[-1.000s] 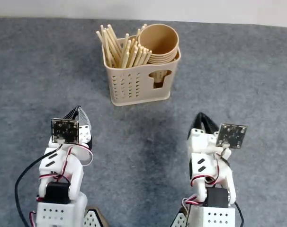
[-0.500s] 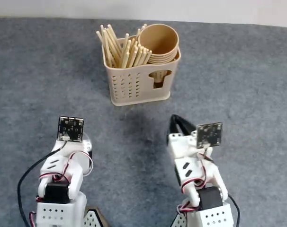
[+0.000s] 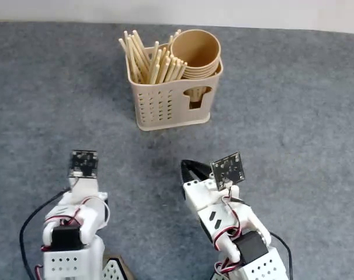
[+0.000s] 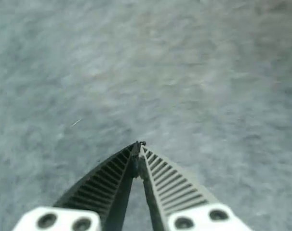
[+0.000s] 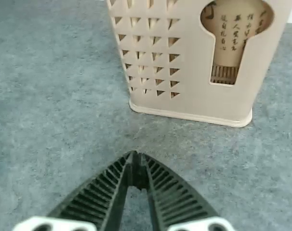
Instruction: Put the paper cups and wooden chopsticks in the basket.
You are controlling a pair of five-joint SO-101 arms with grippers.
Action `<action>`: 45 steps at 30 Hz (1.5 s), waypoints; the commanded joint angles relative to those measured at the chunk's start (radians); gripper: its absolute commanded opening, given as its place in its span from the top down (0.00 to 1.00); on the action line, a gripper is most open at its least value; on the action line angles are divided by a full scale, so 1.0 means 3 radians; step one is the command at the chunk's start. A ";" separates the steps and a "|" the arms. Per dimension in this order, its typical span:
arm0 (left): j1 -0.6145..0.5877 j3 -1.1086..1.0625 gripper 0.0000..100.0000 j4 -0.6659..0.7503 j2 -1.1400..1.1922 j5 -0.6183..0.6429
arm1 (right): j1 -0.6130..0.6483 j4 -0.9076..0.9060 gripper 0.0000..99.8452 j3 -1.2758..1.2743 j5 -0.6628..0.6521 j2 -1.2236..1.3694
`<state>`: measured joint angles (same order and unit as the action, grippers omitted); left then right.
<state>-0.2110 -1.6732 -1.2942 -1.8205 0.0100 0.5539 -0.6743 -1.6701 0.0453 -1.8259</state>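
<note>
Beige perforated basket (image 3: 171, 102) on grey felt counter (image 3: 305, 116), holding both lots; two arms short of it

Item 1: paper cups (image 3: 195, 49), nested in one stack, standing upright in the basket's right-hand compartment, visible through the keyhole cut-out in the wall. Item 2: wooden chopsticks (image 3: 149, 58), a bundle on end in the left-hand compartment, tips fanning above the rim. Item 3: left fingers (image 4: 134, 156), pressed together at the tips, empty, over bare felt, well apart from the basket. Item 4: right fingers (image 5: 131, 166), likewise together and empty, pointing at the basket's front wall, near it but not touching
</note>
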 commanded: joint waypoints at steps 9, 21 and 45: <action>-0.0105 -0.0074 0.99 -0.0041 -0.0013 -0.0015 | 0.0049 -0.1143 0.99 -0.0427 -0.0036 -0.0033; 0.0049 -0.0074 0.99 -0.0092 -0.0013 -0.0015 | -0.0304 -0.1828 0.99 -0.0427 -0.0036 -0.0038; 0.0049 -0.0074 0.99 -0.0092 -0.0013 -0.0015 | -0.1204 -0.1910 0.99 -0.0417 -0.0020 -0.0038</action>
<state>-0.2202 -1.6732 -1.3172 -1.8205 0.0100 0.2056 -1.2421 -1.6701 0.0437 -1.8259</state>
